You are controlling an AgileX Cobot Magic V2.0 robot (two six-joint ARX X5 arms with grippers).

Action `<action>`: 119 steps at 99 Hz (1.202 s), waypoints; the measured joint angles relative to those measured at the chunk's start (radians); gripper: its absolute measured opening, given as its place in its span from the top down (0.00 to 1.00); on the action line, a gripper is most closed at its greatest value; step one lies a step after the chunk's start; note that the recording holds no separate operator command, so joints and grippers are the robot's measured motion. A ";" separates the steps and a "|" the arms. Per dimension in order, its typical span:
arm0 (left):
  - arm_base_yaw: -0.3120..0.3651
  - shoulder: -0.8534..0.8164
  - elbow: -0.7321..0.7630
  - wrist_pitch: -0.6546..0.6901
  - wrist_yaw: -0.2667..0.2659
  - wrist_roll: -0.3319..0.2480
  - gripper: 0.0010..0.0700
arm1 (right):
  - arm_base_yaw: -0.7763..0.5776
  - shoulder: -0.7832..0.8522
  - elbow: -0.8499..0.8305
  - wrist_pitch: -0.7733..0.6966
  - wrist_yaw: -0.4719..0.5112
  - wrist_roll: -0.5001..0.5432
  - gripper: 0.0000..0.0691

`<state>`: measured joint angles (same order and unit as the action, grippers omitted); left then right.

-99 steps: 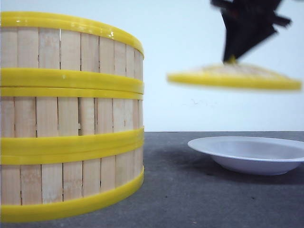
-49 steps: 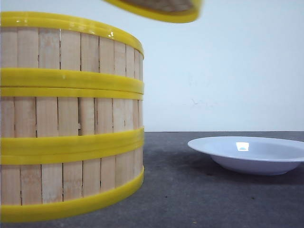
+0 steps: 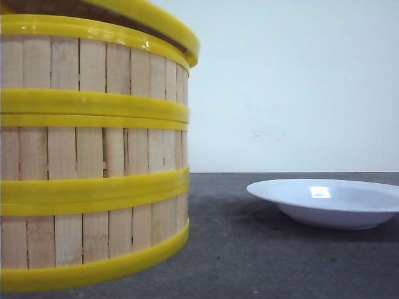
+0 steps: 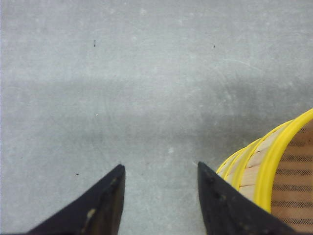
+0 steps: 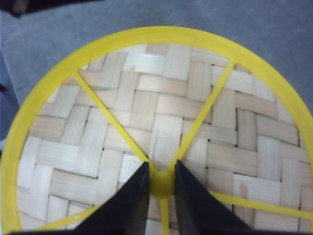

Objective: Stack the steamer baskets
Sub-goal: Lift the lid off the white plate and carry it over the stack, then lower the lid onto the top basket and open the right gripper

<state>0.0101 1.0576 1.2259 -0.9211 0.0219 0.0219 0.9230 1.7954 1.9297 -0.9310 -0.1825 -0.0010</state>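
Low tabletop front camera close beside steamer baskets [image 3: 93, 149]; downward wrist cameras.

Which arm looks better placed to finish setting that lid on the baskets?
The right: its pincer already grips the lid's knob above the baskets. The left pincer hangs open and empty beside them.

Steamer baskets [image 3: 93, 156]: pale bamboo slats, banded by bright yellow rims. Lid [image 5: 161, 132]: light herringbone weave, crossed by yellow spokes, yellow rim and knob. Plate [image 3: 327, 202]: glossy white. Table [image 3: 262, 261]: dark grey, speckled. Wall [image 3: 293, 87]: pale bluish white. Gripper fingers [image 4: 102, 205]: black.
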 joint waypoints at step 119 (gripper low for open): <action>0.000 0.000 0.000 0.007 0.000 0.000 0.61 | 0.037 0.053 0.027 -0.008 0.077 -0.030 0.92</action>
<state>0.0105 1.0576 1.2259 -0.9142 0.0219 0.0216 0.9596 1.8484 1.9572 -0.9394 -0.1051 -0.0311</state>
